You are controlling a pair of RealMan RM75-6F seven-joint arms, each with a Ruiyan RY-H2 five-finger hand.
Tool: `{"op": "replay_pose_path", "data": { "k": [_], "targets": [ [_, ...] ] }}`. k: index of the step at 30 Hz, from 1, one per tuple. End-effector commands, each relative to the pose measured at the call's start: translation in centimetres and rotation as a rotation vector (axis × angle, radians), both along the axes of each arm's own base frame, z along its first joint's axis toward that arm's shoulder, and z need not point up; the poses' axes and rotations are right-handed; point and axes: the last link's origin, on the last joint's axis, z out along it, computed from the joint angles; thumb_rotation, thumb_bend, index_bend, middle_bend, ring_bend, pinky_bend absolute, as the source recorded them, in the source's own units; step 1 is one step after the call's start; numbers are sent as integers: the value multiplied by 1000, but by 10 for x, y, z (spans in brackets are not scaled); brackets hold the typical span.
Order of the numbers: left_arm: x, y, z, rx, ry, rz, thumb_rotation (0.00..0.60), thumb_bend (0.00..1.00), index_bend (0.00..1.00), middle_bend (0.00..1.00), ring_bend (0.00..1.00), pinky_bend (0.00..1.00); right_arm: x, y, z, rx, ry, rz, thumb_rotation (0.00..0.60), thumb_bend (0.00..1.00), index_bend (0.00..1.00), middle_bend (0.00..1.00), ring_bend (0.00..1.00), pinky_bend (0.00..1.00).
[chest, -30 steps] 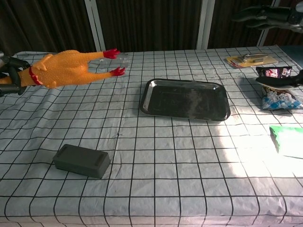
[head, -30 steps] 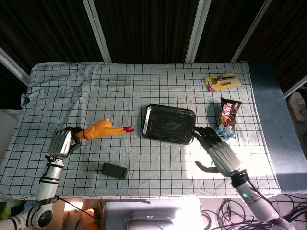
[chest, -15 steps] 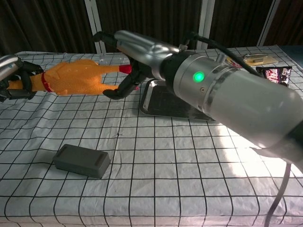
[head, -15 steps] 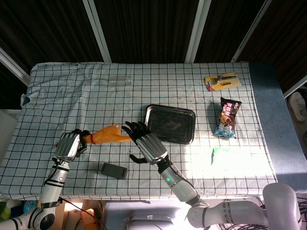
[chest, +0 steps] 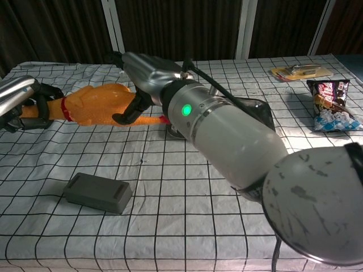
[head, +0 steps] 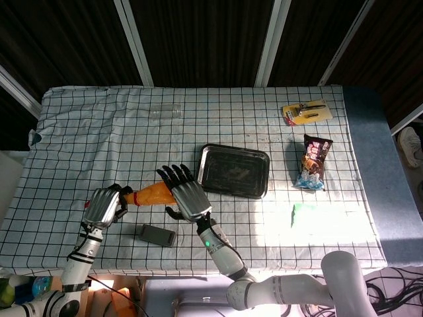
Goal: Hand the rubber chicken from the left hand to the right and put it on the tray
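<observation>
**Spotter:** What's the table looking like?

**Operator:** I'm looking at a white checked cloth [head: 92, 125] with dark panels behind it. I'm taking the black tray [head: 234, 171] as my landmark, sitting about mid-table.

**Spotter:** And the chicken?

**Operator:** The rubber chicken [head: 152, 195] is hanging in the air just left of the tray, lying roughly level, feet end toward the tray. My left hand [head: 104, 206] is gripping it by the head end, fingers wrapped round the neck near the red collar.

**Spotter:** Right hand?

**Operator:** My right hand [head: 183, 195] is lying over the chicken's body between the left hand and the tray. In the chest view its fingers [chest: 129, 110] are still open around the body, not closed on it. I'm not reading that as a hold yet, with only the left hand gripping the toy.

**Spotter:** Anything else?

**Operator:** A dark grey block [head: 158, 234] is lying on the cloth nearer me than the tray, below the chicken. Right of the tray I'm seeing a snack bag [head: 313, 162], and beyond that a yellow card pack [head: 306, 111].
</observation>
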Motion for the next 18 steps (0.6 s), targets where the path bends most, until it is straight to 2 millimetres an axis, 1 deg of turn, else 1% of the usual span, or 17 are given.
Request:
{"op": "replay_pose_path", "data": {
  "k": [1, 2, 4, 5, 7, 8, 9, 11, 12, 14, 18],
  "targets": [
    [2, 0, -3, -8, -2, -3, 600, 822, 635, 744, 492, 797, -1, 0, -2, -4, 2, -4, 600, 223, 385, 350, 214, 322],
    [2, 0, -4, -10, -3, -5, 600, 822, 635, 744, 492, 797, -2, 0, -3, 3, 4, -8, 600, 226, 466, 412, 282, 409],
    [3, -1, -5, -15, -8, -9, 600, 822, 635, 744, 492, 797, -4, 1, -5, 22, 14, -14, 600, 231, 560, 488, 369, 493],
    [4, -1, -6, -16, -8, -11, 600, 823, 635, 744, 492, 797, -4, 1, -5, 22, 22, -14, 600, 242, 622, 539, 429, 546],
    [4, -1, -6, -16, -8, -14, 600, 825, 635, 744, 492, 797, -6, 0, -5, 9, 33, -15, 600, 291, 731, 630, 541, 649],
    [5, -2, -7, -17, -8, -16, 600, 825, 635, 744, 492, 797, -6, 0, -3, -12, 33, -13, 600, 346, 822, 707, 632, 735],
    [5, -2, -7, -18, -9, -17, 600, 825, 635, 744, 492, 797, -6, -1, -2, -31, 25, -12, 600, 388, 885, 758, 691, 790],
    [6, -3, -7, -20, -12, -19, 600, 826, 635, 744, 492, 797, -6, 0, -1, -68, 15, 8, 600, 463, 982, 837, 774, 873],
    [6, -4, -7, -20, -12, -20, 600, 826, 635, 744, 492, 797, -7, -1, 0, -80, 17, 18, 600, 501, 998, 857, 791, 891],
    [6, -4, -8, -20, -13, -20, 600, 825, 634, 743, 492, 797, -9, -2, 1, -92, 27, 28, 600, 534, 1000, 871, 803, 905],
    [6, -3, -8, -22, -14, -17, 600, 824, 635, 743, 492, 797, -12, -5, 4, -87, 20, 11, 600, 544, 1000, 880, 808, 919]
  ]
}}
